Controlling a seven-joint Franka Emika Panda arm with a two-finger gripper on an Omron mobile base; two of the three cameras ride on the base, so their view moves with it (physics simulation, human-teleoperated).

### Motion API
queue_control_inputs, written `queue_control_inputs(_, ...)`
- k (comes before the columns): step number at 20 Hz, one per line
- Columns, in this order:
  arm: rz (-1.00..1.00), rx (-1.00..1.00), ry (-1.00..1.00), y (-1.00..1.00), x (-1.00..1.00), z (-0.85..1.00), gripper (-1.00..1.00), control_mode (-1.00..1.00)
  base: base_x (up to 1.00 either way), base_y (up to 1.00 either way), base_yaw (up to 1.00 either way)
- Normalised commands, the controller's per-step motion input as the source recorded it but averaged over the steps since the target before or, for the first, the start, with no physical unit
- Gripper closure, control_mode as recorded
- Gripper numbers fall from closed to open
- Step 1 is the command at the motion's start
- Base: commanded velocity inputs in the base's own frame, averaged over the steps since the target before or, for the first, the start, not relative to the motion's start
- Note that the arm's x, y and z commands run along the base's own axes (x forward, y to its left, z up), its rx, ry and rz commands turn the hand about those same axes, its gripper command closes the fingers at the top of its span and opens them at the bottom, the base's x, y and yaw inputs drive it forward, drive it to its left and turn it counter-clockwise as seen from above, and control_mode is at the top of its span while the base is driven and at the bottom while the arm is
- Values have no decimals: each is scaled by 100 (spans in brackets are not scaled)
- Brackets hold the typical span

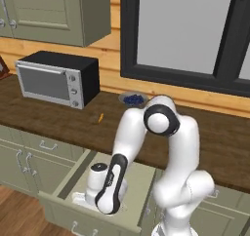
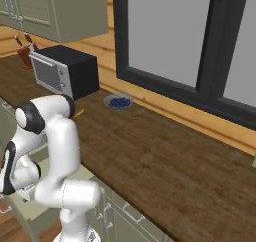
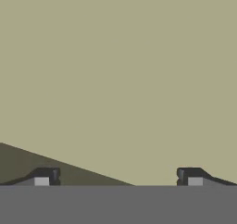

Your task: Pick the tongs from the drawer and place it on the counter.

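Note:
The drawer (image 1: 69, 177) stands pulled out below the counter (image 1: 53, 120), its pale-green floor (image 1: 140, 180) showing to the right of my arm. My wrist (image 1: 99, 180) reaches down inside it, low over the floor. In the hand view, my gripper (image 3: 118, 177) is open, fingertips (image 3: 45, 176) wide apart, with plain drawer floor (image 3: 120, 79) between and beyond them. A darker wedge (image 3: 41, 160) crosses the lower left of that view. The tongs are hidden or out of view. From the right, the drawer (image 2: 29, 209) sits behind my arm beside the counter (image 2: 150, 156).
A silver and black toaster oven (image 1: 56, 76) stands at the counter's back left. A bowl of blueberries (image 1: 133, 99) and a tiny orange stick (image 1: 100, 117) lie near it. A knife block (image 2: 24, 53) sits far left. Closed sage cabinet fronts (image 1: 24, 162) flank the drawer.

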Motion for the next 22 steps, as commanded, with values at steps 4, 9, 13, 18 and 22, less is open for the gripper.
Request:
queue_control_inputs(4,3,-15,-7,96,-100,48,-100,-100,0,0,0)
queue_control_inputs(9,-2,-6,-25,38,-82,82,-100,-100,0,0,0)
queue_control_inputs(13,-3,-1,-29,-21,-15,77,-100,-100,0,0,0)
queue_control_inputs(18,0,0,-36,-35,24,56,-100,-100,0,0,0)
queue_control_inputs(22,0,0,-25,-46,70,54,-100,-100,0,0,0)
